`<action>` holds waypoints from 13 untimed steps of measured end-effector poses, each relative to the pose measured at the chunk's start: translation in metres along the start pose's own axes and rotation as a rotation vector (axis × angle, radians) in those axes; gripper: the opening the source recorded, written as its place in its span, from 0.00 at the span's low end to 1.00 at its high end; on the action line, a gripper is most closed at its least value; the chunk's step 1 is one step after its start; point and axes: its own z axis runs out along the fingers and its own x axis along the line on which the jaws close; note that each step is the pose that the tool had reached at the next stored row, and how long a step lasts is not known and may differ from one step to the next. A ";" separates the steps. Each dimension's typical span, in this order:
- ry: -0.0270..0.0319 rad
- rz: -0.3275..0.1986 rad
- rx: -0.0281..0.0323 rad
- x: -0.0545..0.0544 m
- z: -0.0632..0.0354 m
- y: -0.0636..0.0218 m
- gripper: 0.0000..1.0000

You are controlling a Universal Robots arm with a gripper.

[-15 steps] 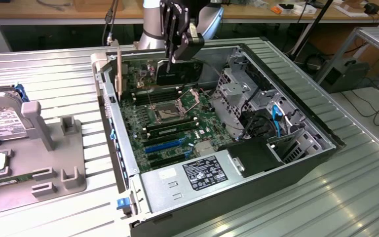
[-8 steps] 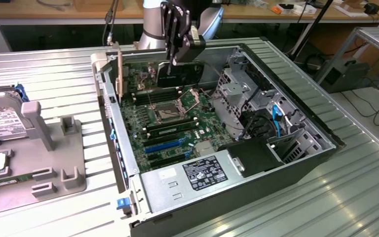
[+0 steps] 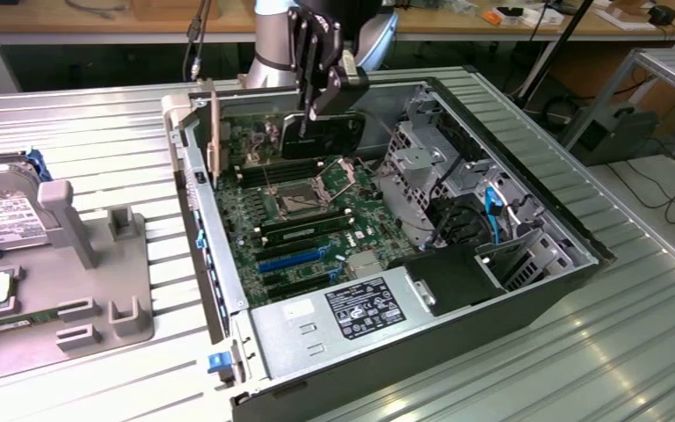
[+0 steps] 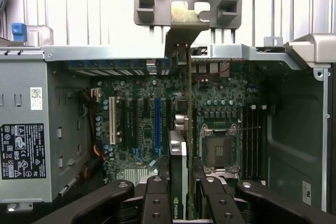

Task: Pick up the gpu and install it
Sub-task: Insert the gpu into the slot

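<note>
Green motherboard under gpu, drive cage nearby

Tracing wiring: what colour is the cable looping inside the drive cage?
The cable is blue, clearest in the exterior view.

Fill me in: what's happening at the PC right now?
The arm's fingers are clamped on the gpu, holding it upright on edge inside the open computer case, above the motherboard. In the wrist view the card's metal bracket sits by the case's rear wall. From the exterior view, the card does not look seated in a slot yet.
</note>
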 end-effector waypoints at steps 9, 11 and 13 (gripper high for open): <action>0.0000 0.000 0.0000 0.006 0.0008 -0.0004 0.27; 0.0000 0.000 0.0000 0.007 0.0009 -0.0007 0.27; -0.0001 0.000 0.0001 0.008 0.0012 -0.0010 0.27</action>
